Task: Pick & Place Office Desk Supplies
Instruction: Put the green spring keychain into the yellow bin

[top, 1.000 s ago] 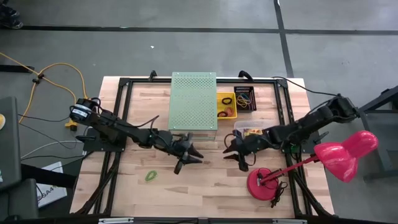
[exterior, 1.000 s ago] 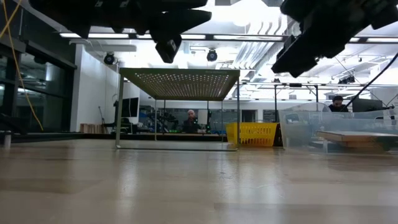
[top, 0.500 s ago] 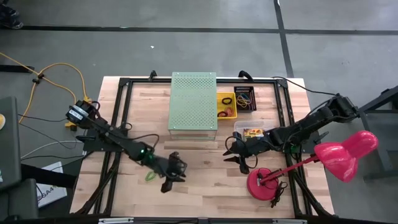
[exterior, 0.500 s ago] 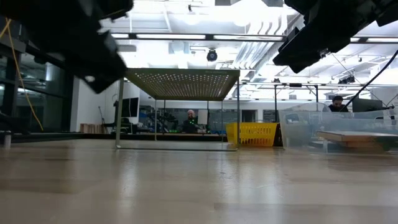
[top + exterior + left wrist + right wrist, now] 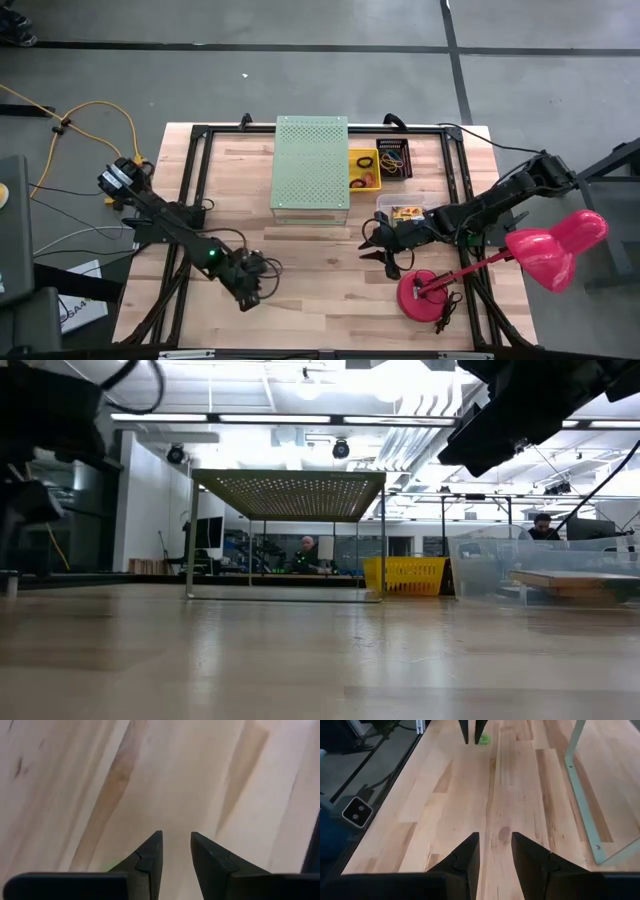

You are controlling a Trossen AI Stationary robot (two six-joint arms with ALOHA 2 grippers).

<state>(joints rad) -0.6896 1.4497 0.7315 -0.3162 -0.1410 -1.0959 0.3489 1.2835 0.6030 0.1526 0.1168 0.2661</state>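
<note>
green elastic band (image 5: 483, 740) on table, beneath open left hand (image 5: 250, 290)

A: Is the green elastic band loop (image 5: 483, 740) visible from above?
B: No, the left gripper (image 5: 247, 287) covers it; the right wrist view shows only part.
A: And the yellow tray (image 5: 363, 170) beside the perforated box (image 5: 311, 163)?
B: It holds dark and orange elastic bands.

Both arms (image 5: 170, 222) were dark, jointed and slim, with black cables running along them. A small green light (image 5: 212, 255) glowed on the left arm. Each gripper (image 5: 175, 851) ended in two black, tapering, wedge-shaped fingers (image 5: 466, 851).
</note>
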